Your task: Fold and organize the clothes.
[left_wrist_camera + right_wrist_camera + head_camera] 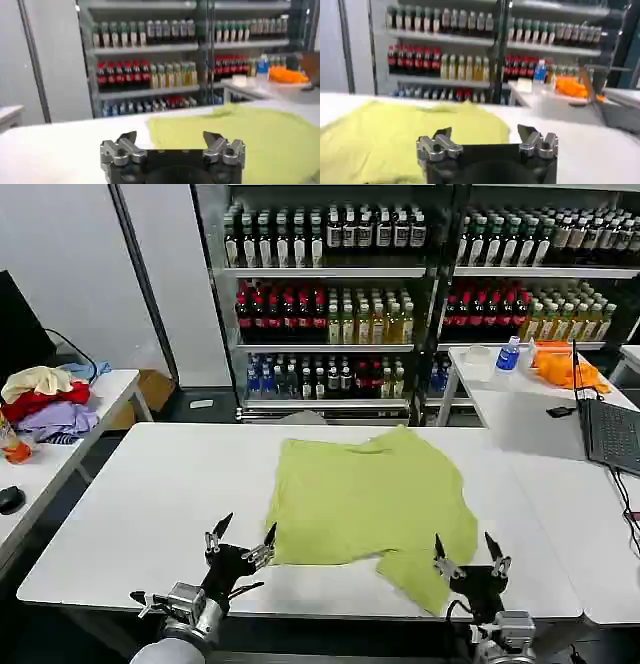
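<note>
Lime T-shirt (375, 499) flat on white table (150, 504); left end effector (241, 536), right end effector (468, 550) agape, empty.

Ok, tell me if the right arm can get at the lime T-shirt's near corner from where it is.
Probably yes. The right gripper is open at the table's near edge, right beside the T-shirt's near corner, with nothing between them. The left gripper is open too, by the shirt's other near edge.

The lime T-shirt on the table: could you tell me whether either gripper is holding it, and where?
Nothing is held: the left gripper and right gripper are both open beside the T-shirt.
</note>
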You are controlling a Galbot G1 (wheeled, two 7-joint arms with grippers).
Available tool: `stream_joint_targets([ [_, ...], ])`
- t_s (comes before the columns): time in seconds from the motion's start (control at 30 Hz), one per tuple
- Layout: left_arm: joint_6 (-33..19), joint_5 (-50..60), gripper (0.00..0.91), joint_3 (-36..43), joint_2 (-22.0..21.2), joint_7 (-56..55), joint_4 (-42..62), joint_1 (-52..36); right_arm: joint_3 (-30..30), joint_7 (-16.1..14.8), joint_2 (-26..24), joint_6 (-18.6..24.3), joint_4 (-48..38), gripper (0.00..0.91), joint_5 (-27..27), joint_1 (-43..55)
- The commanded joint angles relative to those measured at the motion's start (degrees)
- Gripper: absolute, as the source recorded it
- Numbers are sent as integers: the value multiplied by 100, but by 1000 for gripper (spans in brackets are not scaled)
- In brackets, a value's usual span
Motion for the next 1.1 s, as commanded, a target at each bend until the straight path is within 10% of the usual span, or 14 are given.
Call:
stream_joint_targets([
  [0.03,940,-132,907,242,150,-80,272,-233,-266,222,6,-590,-164,907,20,-79],
  [0.6,935,74,907,748,35,-43,984,-738,-424,323,85,-777,-348,907,295,-135],
  [0.7,933,7,302,756,31,-32,1037,-724,-475,351,125,-791,-373,907,305,-138],
  [0.73,931,-30,30,758,32,-18,1061,-719,-481,355,129,-793,-377,746,311,-137],
  [0.83,933,-60,20,755,33,33,1139,-713,-484,353,132,-788,-392,232,316,-141],
  [0.93,934,-113,20,740,35,66,1178,-700,-474,342,134,-781,-382,10,318,-154],
  [1.1,931,-151,20,747,20,109,1153,-654,-448,314,120,-762,-295,0,328,-219],
])
